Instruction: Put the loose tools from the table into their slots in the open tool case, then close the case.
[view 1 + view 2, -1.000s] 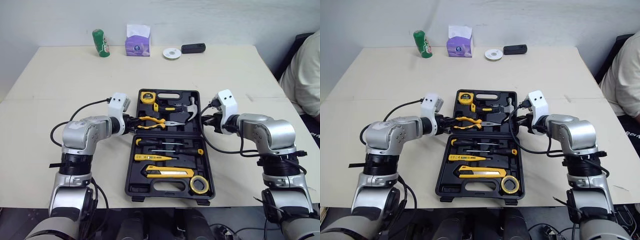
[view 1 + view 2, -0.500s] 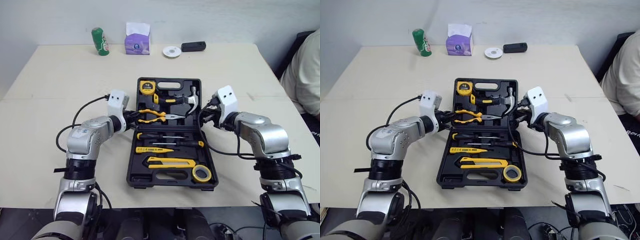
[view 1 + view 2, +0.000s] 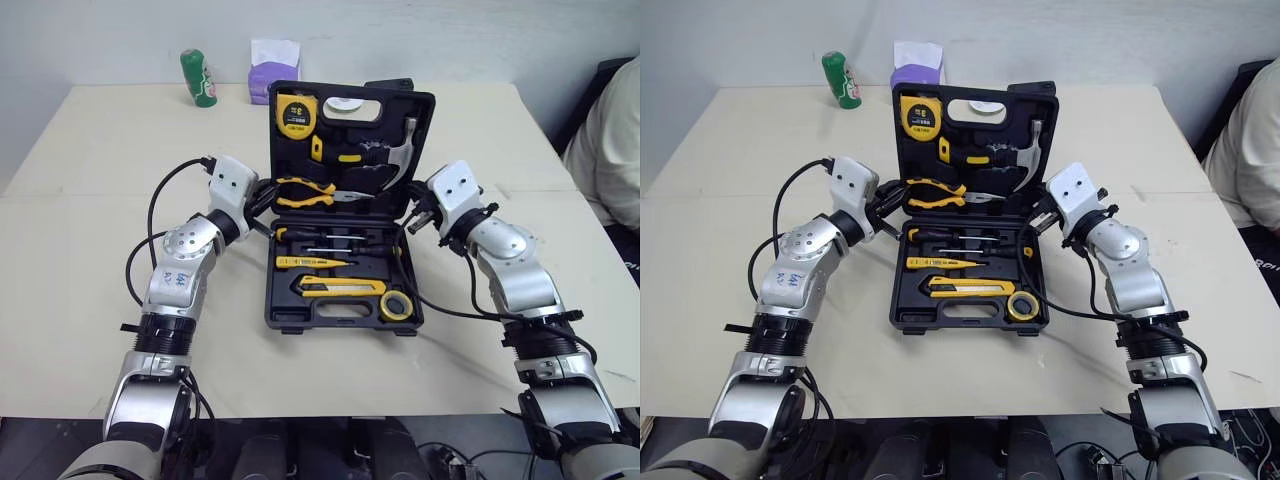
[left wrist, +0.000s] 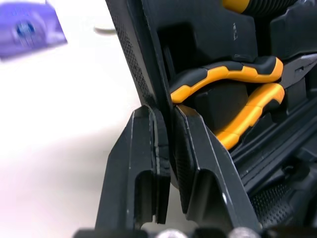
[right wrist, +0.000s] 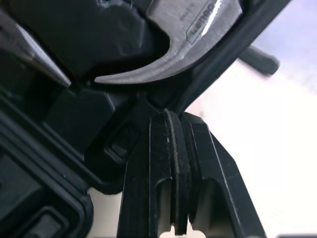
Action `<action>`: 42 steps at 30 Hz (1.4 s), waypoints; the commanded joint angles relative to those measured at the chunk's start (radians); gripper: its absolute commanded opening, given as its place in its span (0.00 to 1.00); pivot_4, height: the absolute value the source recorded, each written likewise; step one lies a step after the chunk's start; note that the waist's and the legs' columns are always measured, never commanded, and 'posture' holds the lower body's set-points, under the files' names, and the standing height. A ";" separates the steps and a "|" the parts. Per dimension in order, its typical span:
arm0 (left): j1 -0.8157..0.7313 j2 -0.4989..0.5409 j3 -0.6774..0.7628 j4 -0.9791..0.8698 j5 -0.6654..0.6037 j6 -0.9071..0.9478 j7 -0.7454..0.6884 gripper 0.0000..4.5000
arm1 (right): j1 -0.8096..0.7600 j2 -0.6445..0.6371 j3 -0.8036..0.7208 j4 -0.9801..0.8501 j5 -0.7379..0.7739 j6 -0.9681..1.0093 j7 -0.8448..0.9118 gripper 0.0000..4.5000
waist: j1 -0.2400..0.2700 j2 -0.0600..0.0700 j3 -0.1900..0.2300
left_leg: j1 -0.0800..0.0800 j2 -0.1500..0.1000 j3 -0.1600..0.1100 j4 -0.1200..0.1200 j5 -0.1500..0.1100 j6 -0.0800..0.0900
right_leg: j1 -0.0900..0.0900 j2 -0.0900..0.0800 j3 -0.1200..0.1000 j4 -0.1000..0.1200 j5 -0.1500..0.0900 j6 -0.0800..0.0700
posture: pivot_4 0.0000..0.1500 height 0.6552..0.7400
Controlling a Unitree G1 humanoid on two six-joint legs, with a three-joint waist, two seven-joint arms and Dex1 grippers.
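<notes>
The black tool case [image 3: 340, 322] lies at the table's middle with its lid [image 3: 428, 125] tilted up about halfway. The lid holds a tape measure [image 3: 291, 111], pliers [image 3: 305, 190] and a hammer [image 3: 395, 160]. Screwdrivers [image 3: 320, 235], a yellow utility knife [image 3: 340, 288] and a tape roll [image 3: 398, 306] sit in the base. My left gripper [image 3: 262, 200] is shut on the lid's left edge [image 4: 148, 74]. On the opposite rim [image 5: 233, 49], my right gripper [image 3: 410, 215] is also shut, just below the hammer head [image 5: 168, 49].
A green can [image 3: 198, 77] and a purple tissue pack [image 3: 272, 58] stand at the table's far edge, behind the lid. A person in a light shirt [image 3: 615, 150] sits off the right side. Bare tabletop lies either side of the case.
The lid has swung up from lying flat to about halfway up, carried by both grippers, which rose and moved forward with it. The tools stayed in their slots.
</notes>
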 commanded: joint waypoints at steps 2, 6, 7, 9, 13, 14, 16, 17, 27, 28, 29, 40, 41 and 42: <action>0.106 0.066 -0.029 -0.024 0.130 -0.273 0.021 0.00 | 0.106 -0.061 0.016 0.019 -0.160 -0.344 -0.101 0.00 | -0.001 0.000 0.000 | 0.001 0.000 0.000 -0.001 0.000 0.000 | 0.000 0.000 0.000 -0.001 0.000 0.000 | 1.00 0.86; 0.199 0.082 0.009 -0.055 0.149 -0.303 0.074 0.00 | 0.198 -0.108 0.026 0.043 -0.292 -0.546 -0.218 0.00 | -0.001 0.000 0.000 | 0.002 0.000 0.000 0.001 0.000 0.000 | 0.002 -0.001 0.000 0.000 0.000 0.000 | 1.00 0.86; 0.223 0.086 0.020 -0.078 0.139 -0.294 0.069 0.16 | 0.218 -0.115 0.019 0.033 -0.298 -0.577 -0.229 0.00 | -0.001 0.000 0.000 | 0.004 0.000 0.000 0.001 0.000 0.001 | 0.006 -0.002 0.001 -0.001 0.000 0.001 | 1.00 0.86; 0.272 0.090 0.057 -0.167 0.098 -0.240 0.065 0.28 | 0.267 -0.131 -0.017 -0.036 -0.249 -0.617 -0.205 0.17 | -0.001 0.000 0.000 | 0.009 0.001 -0.001 0.000 0.000 0.001 | 0.010 -0.002 0.001 -0.001 0.000 0.001 | 1.00 0.86; 0.365 0.125 0.141 -0.384 -0.065 -0.020 -0.004 0.66 | 0.353 -0.193 -0.081 -0.246 -0.054 -0.524 -0.057 0.57 | -0.013 0.001 0.002 | 0.009 0.002 0.000 0.000 0.000 0.000 | 0.010 -0.002 0.002 0.000 0.000 0.000 | 1.00 0.86; 0.389 0.138 0.169 -0.434 -0.119 0.056 -0.022 0.76 | 0.383 -0.217 -0.088 -0.302 0.021 -0.470 0.007 0.67 | -0.014 0.001 0.002 | 0.010 0.002 -0.001 0.000 0.000 0.000 | 0.010 -0.002 0.002 0.000 0.000 0.000 | 1.00 0.86; 0.473 0.210 0.273 -0.553 -0.301 0.267 -0.096 0.94 | 0.504 -0.329 -0.128 -0.447 0.215 -0.304 0.189 0.88 | -0.008 0.001 0.002 | 0.009 0.003 -0.003 0.000 0.000 0.000 | 0.010 -0.001 0.001 0.000 0.000 -0.001 | 1.00 0.86; 0.519 0.257 0.329 -0.602 -0.387 0.362 -0.139 0.94 | 0.569 -0.389 -0.161 -0.506 0.296 -0.234 0.270 0.88 | -0.003 0.001 0.002 | 0.010 0.004 -0.005 0.000 0.000 -0.001 | 0.012 -0.001 0.001 -0.001 -0.001 -0.001 | 1.00 0.86; 0.721 0.456 0.575 -0.563 -0.536 0.573 -0.271 0.94 | 0.910 -0.507 -0.412 -0.708 0.656 0.175 0.520 0.88 | 0.026 0.004 0.004 | 0.023 0.004 -0.008 0.000 -0.016 0.003 | 0.027 -0.001 0.001 -0.015 -0.001 -0.002 | 1.00 0.86; 0.704 0.450 0.564 -0.560 -0.533 0.571 -0.262 0.94 | 0.917 -0.502 -0.413 -0.724 0.664 0.193 0.525 0.88 | 0.030 0.004 0.004 | 0.022 0.005 -0.008 0.000 -0.016 0.002 | 0.026 -0.001 0.001 -0.014 -0.001 -0.002 | 1.00 0.86; 0.691 0.447 0.552 -0.560 -0.529 0.565 -0.259 0.94 | 0.921 -0.496 -0.413 -0.737 0.669 0.209 0.526 0.88 | 0.031 0.004 0.004 | 0.022 0.005 -0.008 0.000 -0.016 0.000 | 0.025 -0.001 0.000 -0.013 -0.001 -0.003 | 1.00 0.86; 0.442 0.444 0.337 -0.371 -0.413 0.458 -0.293 0.14 | 0.940 -0.431 -0.329 -0.844 0.688 0.312 0.565 0.04 | 0.035 0.004 0.004 | 0.021 0.004 -0.005 0.000 -0.014 -0.005 | 0.024 0.000 0.000 -0.014 -0.001 -0.001 | 1.00 0.86; 0.387 0.437 0.298 -0.320 -0.390 0.438 -0.303 0.03 | 0.929 -0.421 -0.300 -0.845 0.676 0.313 0.560 0.00 | 0.035 0.004 0.003 | 0.021 0.004 -0.005 0.000 -0.014 -0.006 | 0.024 0.000 0.000 -0.013 0.000 -0.001 | 1.00 0.86; 0.328 0.424 0.255 -0.262 -0.362 0.414 -0.312 0.01 | 0.919 -0.411 -0.268 -0.846 0.658 0.311 0.558 0.00 | 0.036 0.004 0.003 | 0.021 0.004 -0.005 0.000 -0.014 -0.006 | 0.024 0.000 0.000 -0.013 0.000 -0.001 | 1.00 0.86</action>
